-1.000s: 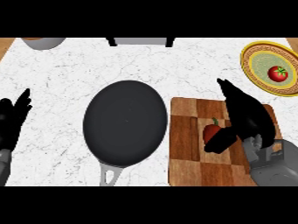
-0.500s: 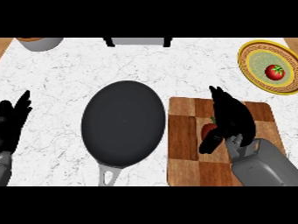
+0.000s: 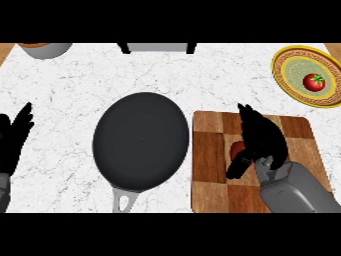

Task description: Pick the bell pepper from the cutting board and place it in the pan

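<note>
A red bell pepper [image 3: 236, 149] lies on the wooden cutting board [image 3: 211, 165] at the right; only a small red part of it shows. My right hand [image 3: 260, 136] is over it, fingers stretched toward the far edge, thumb down beside the pepper's near side. The hand covers most of the pepper, and I cannot see whether it grips. The dark round pan [image 3: 141, 141] sits left of the board, its handle pointing toward me. My left hand [image 3: 5, 145] rests open at the left edge, fingers up.
A yellow patterned plate [image 3: 289, 80] with a tomato [image 3: 315, 82] stands at the far right. A bowl [image 3: 46, 49] sits at the far left corner and a dark-and-white object [image 3: 157, 47] at the far middle edge.
My right hand has slid leftward across the board and now covers more of the pepper. The left hand has not moved.
</note>
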{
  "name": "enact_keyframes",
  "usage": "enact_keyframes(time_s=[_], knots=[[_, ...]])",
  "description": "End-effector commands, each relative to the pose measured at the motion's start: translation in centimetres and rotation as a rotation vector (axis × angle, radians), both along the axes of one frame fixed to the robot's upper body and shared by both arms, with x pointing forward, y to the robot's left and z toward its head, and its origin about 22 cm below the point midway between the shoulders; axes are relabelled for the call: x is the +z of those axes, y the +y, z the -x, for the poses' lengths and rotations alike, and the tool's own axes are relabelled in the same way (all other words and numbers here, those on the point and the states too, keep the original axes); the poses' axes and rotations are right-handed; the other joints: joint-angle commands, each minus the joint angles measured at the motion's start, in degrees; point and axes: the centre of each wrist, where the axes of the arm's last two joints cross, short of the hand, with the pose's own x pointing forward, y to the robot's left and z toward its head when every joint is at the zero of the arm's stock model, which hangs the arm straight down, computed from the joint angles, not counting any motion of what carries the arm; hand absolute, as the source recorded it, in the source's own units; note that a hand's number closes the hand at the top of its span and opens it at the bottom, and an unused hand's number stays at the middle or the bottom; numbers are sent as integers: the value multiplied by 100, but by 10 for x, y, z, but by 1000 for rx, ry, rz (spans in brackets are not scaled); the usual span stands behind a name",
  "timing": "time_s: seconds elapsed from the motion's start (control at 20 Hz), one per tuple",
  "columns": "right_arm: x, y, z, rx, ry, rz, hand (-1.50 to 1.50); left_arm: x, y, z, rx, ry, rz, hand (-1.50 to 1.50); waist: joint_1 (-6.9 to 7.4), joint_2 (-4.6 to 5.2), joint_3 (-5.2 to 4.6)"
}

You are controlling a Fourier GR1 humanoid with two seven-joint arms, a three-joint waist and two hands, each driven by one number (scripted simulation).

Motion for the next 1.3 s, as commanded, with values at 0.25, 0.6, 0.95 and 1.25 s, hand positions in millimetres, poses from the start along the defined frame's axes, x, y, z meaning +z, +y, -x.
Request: enact_keyframes(time_s=[0.25,0.6,0.95,1.25], knots=[[-14,-14,-3,-89,93,83,-150,-4,4,5,6,14,11,0,-17,-3,1],[-25,1,0,-118,122,81,-150,-10,-8,5,-6,8,-16,0,-22,-5,1],[-40,-13,-16,-83,155,104,150,-3,-4,-2,-5,3,-9,0,-3,4,2],[-36,-19,-21,-34,42,251,150,-1,-7,-6,8,4,-16,0,-4,5,1]])
